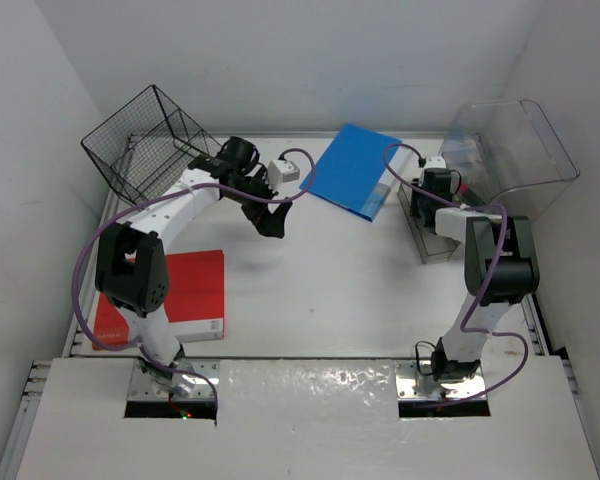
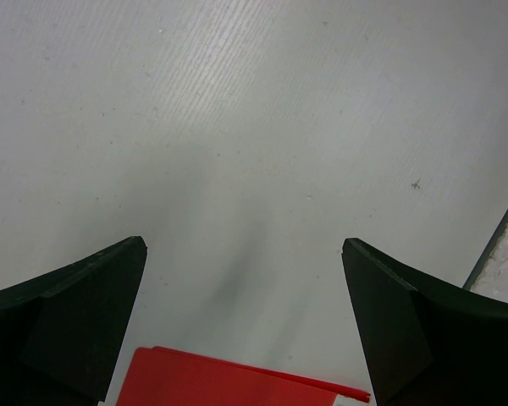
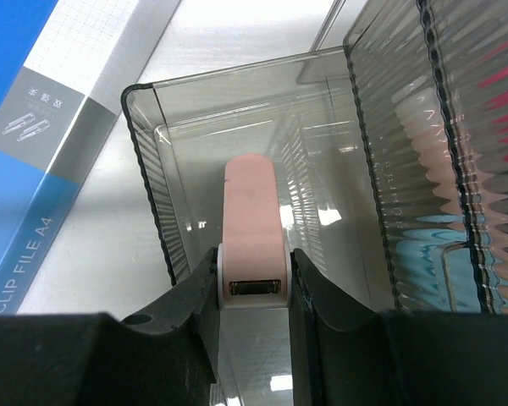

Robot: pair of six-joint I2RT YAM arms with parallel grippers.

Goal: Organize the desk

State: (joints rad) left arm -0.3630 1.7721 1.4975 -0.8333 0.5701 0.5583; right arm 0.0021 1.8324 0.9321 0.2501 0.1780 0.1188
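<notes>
Clamping a pink gadget (image 3: pixel 250 211) over the clear tray (image 3: pixel 150 178), the right gripper (image 3: pixel 252 272) looks ready to stow it. The left gripper (image 2: pixel 245 245) gapes empty.

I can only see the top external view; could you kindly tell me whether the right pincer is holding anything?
Observer: Yes, the right pincer is shut on a small pink and white item.
Operator: Thank you. Where is that item?
Observer: It points into the open compartment of a clear ribbed tray; I cannot tell whether it rests on the bottom.
Operator: And the left pincer, please?
Observer: The left pincer is open and empty above the desk, with the edge of a red folder close by it.
</notes>
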